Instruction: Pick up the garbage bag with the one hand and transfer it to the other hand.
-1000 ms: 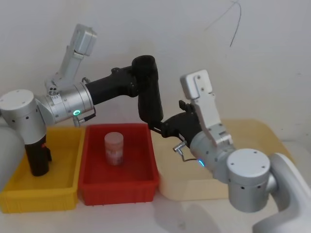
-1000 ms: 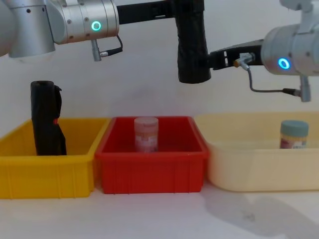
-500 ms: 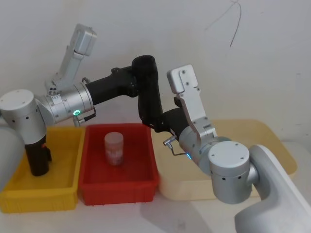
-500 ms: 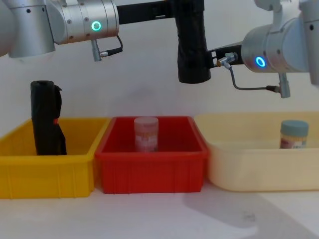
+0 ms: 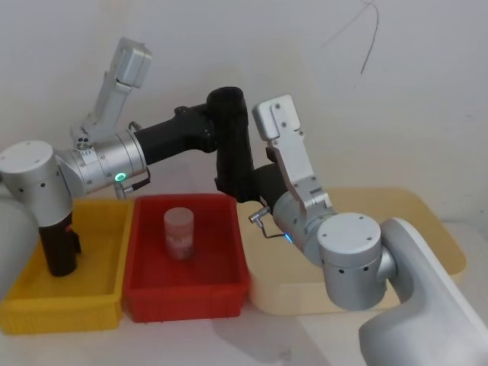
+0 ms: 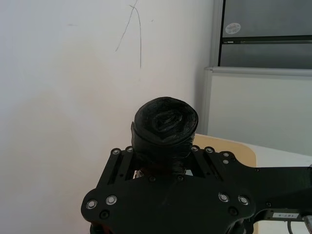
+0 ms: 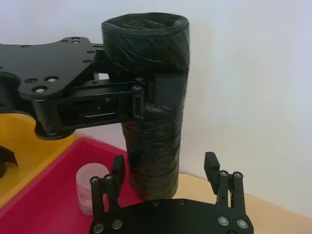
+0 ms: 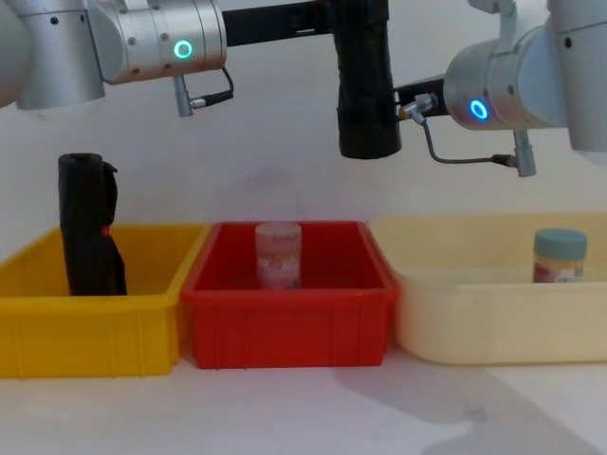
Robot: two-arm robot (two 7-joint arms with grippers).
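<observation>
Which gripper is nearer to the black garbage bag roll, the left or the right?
Left. The left gripper is clamped on the upper part of the garbage bag; the right gripper sits open around its lower end, not closed on it.

The garbage bag (image 8: 367, 85), a thick wrinkled black roll of plastic, loses its top at the chest view's upper edge. Against it, the right gripper (image 8: 400, 97) fingertips merge black on black, their ends untellable.
</observation>
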